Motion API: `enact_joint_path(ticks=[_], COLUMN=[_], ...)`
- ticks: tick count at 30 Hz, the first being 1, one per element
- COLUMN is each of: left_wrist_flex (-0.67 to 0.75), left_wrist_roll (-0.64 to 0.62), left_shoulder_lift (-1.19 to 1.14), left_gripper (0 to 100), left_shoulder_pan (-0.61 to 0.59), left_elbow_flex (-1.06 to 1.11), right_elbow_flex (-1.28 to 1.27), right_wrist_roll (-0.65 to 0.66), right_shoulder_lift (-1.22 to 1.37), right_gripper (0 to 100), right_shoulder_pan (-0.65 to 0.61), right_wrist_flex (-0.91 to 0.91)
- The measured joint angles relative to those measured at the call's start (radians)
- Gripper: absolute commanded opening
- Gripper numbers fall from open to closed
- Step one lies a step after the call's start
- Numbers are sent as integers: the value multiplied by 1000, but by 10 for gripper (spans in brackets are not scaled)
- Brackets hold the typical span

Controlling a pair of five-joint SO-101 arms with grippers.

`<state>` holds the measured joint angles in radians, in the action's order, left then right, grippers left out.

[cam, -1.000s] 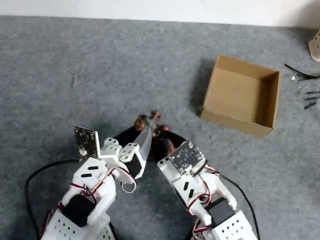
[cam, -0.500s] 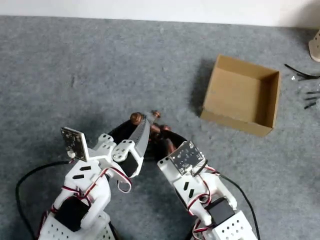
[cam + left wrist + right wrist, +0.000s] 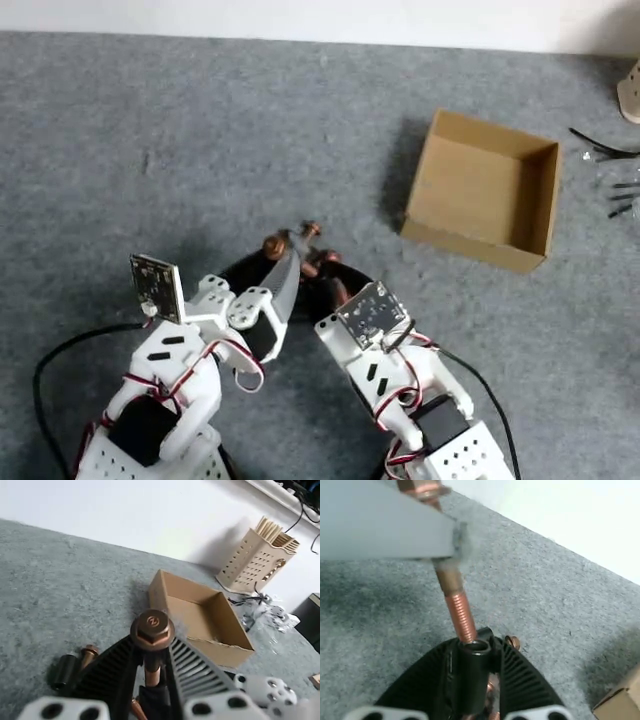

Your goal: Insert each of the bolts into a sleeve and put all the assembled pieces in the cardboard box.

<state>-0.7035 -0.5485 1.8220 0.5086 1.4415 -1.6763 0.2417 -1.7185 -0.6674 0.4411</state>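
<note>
- High view: the left gripper (image 3: pixel 285 262) and right gripper (image 3: pixel 318 275) meet at mid-table with the bolt (image 3: pixel 274 245) between them. The cardboard box (image 3: pixel 468 245) stands well apart, open side up.
- Left wrist view: the left jaws are closed on the bolt's shank just under its hexagon head, which faces the camera (a spare bolt (image 3: pixel 89 652) and spare sleeve (image 3: pixel 62 671) lie on the mat (image 3: pixel 50 580)).
- Right wrist view: the right jaws clamp the sleeve (image 3: pixel 472 672) at mid-body, mouth up. The bolt's long axis slants, its threaded tip at the sleeve's mouth. Both parts look stiff and light. The smooth sleeve may slip, so a mid-body hold suits it.
</note>
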Motion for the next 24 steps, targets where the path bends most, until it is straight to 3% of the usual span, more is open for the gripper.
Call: enact_joint_path(ticks=[24], left_wrist_flex=[5], left_wrist_roll=[-75], left_shoulder_lift=[-20], left_gripper=[8], left_shoulder_pan=[0], left_elbow_flex=[38], right_elbow_flex=[0], right_wrist_roll=[2], right_shoulder_lift=[2], right_gripper=[5], right_shoulder_pan=[-2], right_wrist_flex=[2])
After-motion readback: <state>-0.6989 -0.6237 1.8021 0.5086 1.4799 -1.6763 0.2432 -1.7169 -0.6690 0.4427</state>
